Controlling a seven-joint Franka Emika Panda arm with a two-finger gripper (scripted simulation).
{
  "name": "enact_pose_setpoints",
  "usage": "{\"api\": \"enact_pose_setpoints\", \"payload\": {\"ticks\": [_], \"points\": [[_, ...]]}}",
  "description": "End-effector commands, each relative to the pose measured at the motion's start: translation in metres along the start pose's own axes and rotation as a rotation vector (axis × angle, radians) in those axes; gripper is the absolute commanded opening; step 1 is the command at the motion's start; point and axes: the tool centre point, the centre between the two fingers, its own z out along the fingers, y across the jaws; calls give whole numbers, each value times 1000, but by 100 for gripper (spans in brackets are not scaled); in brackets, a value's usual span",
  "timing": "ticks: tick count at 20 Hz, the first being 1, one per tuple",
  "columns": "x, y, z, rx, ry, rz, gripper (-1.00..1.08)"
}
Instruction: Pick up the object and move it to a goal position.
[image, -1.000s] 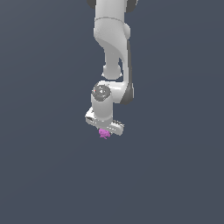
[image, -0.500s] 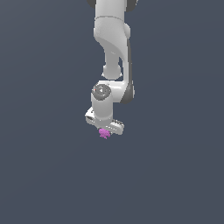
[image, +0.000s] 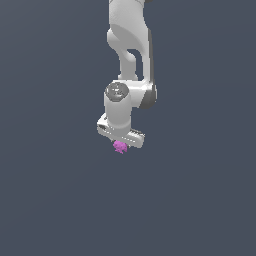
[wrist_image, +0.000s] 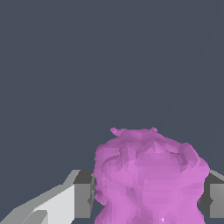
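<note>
Magenta-pink and knobbly, the object fills the gap between the two fingers in the wrist view, their dark pads pressing its flanks, so the gripper is clamped on it rather than spread apart. In the exterior view the object hangs directly beneath the white hand, at six o'clock from the wrist, with the arm rising toward twelve. No goal marker shows against the plain grey-blue ground, so the carry's direction cannot be judged.
</note>
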Motion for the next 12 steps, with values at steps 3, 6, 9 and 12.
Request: {"api": "enact_pose_setpoints", "payload": {"ticks": [3, 6, 9, 12], "points": [[-3, -5, -42, 0, 1, 0, -100], [-5, -8, -76, 0, 1, 0, -100], [-8, -12, -112, 0, 1, 1, -100], [-10, -16, -148, -1, 1, 1, -100]]}}
